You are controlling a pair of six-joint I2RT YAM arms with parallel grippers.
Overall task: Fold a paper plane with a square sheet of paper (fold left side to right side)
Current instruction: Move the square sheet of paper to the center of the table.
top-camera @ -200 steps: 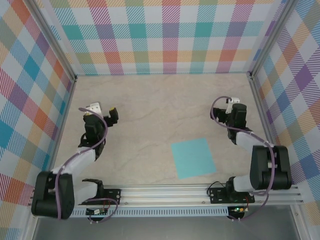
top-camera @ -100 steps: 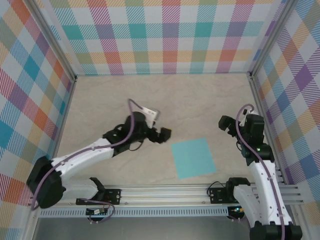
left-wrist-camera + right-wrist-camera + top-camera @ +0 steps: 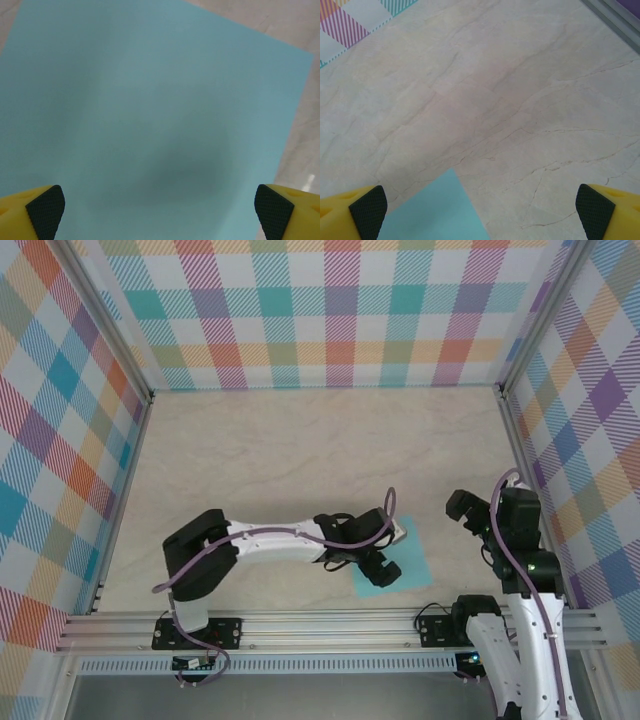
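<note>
Marbled tabletop (image 3: 520, 100), matte turquoise paper square (image 3: 150, 100) (flat), left gripper (image 3: 159, 212) and right gripper (image 3: 480, 210) both splayed

left hand (image 3: 381, 563) over sheet (image 3: 415, 558) | right hand (image 3: 471, 514) right of sheet

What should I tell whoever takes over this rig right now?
Left gripper: open, holding nothing, low over the paper; contact can't be judged.
Right gripper: open, holding nothing, over the bare table just right of the paper.
Paper: lying flat near the front edge, right of centre, with no crease showing.
Done: nothing folded yet.
Left: fold the left side over to the right side, then the rest of the plane folds.
</note>
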